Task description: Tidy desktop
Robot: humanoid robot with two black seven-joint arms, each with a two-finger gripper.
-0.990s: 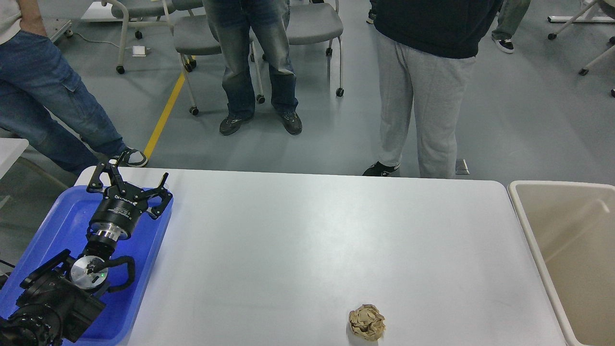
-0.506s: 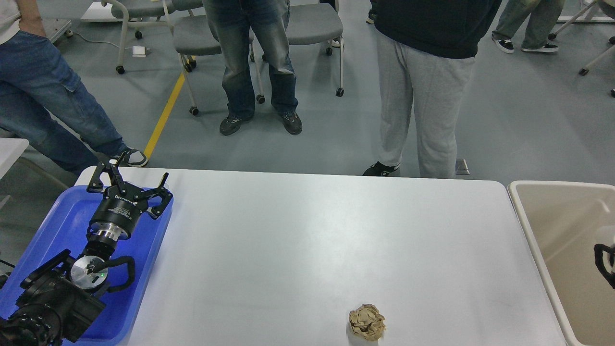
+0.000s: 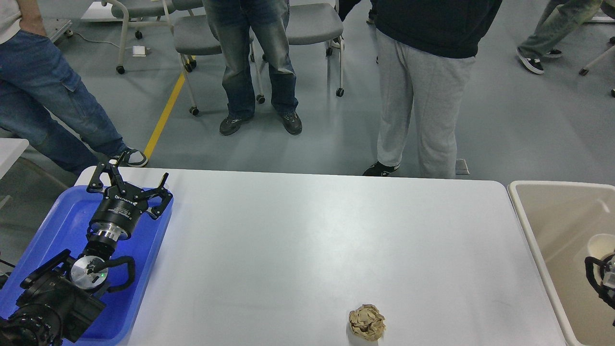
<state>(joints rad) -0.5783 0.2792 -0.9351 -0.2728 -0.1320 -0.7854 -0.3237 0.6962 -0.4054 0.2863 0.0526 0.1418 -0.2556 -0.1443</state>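
Note:
The white desktop (image 3: 312, 230) fills the middle of the head view. A crumpled brown paper ball (image 3: 366, 322) lies on it near the front edge, right of centre. My left gripper (image 3: 130, 181) is open and empty above the far end of the blue tray (image 3: 67, 216), far left of the ball. Part of my right gripper (image 3: 600, 281) shows at the right edge, above the beige bin (image 3: 533, 240). Its fingers are cut off by the frame. A white cup-like thing (image 3: 600, 245) shows right by it; whether it is held is unclear.
The blue tray lies on the desktop's left end and the beige bin stands against its right end. Several people (image 3: 423, 86) stand on the grey floor close behind the desktop's far edge. Chairs (image 3: 307, 24) stand behind them.
My right gripper has come into view at the right edge above the bin, with a white thing appearing beside it. The left arm and the paper ball have not moved.

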